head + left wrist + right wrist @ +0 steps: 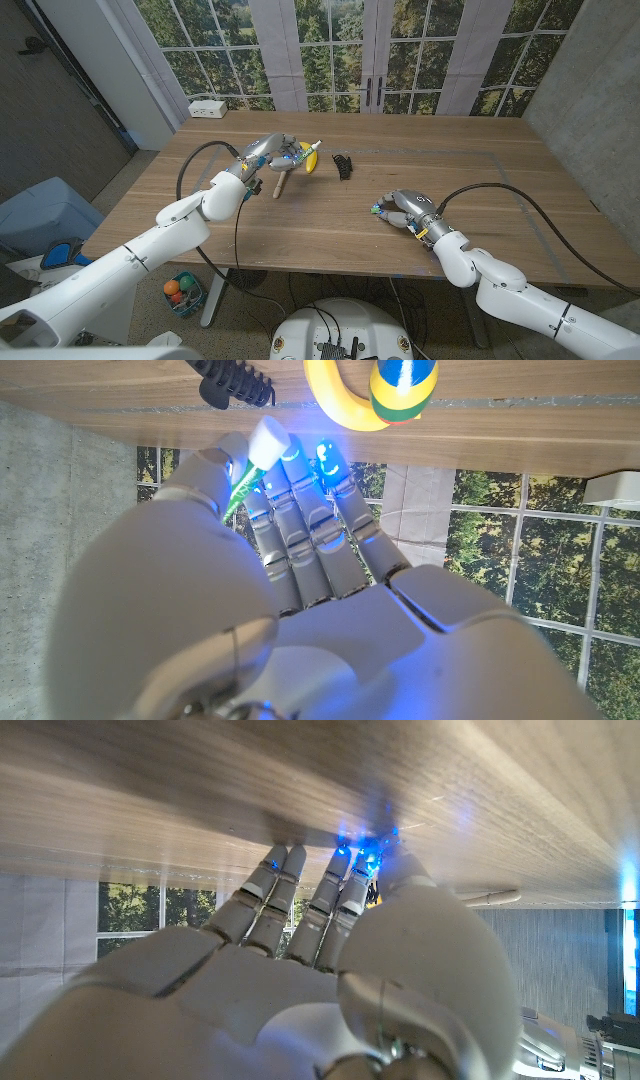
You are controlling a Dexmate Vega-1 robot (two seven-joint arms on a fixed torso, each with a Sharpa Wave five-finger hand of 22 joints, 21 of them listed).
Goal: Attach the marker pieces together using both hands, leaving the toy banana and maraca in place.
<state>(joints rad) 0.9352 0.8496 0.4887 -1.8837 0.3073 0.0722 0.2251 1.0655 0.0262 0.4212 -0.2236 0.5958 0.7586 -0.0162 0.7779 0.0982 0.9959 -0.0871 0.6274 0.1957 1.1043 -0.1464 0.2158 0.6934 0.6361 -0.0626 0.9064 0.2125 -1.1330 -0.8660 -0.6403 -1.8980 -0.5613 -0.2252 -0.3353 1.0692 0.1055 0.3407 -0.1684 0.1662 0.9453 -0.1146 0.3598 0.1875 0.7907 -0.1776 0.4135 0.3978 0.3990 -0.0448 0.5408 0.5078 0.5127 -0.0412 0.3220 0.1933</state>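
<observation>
Wooden worktop [330, 215]: carries all items; both arms reach over it.
Left hand [265, 155]: raised at far left-centre, pinching a green marker piece with white tip [258, 452] between thumb and finger.
Maraca [281, 183]: on the worktop just beside the left hand, wooden handle toward the near side.
Toy banana [309, 159]: yellow, right of the left hand.
Black ridged piece [344, 166]: right of the banana, apart from it.
Right hand [405, 212]: near right, fingers curled down onto the worktop over a small coloured object; grip cannot be told.

One toy banana [309, 158], one maraca [284, 172], one black ridged piece [344, 166], and one white-tipped marker [305, 149] held in the left hand [268, 152].
</observation>
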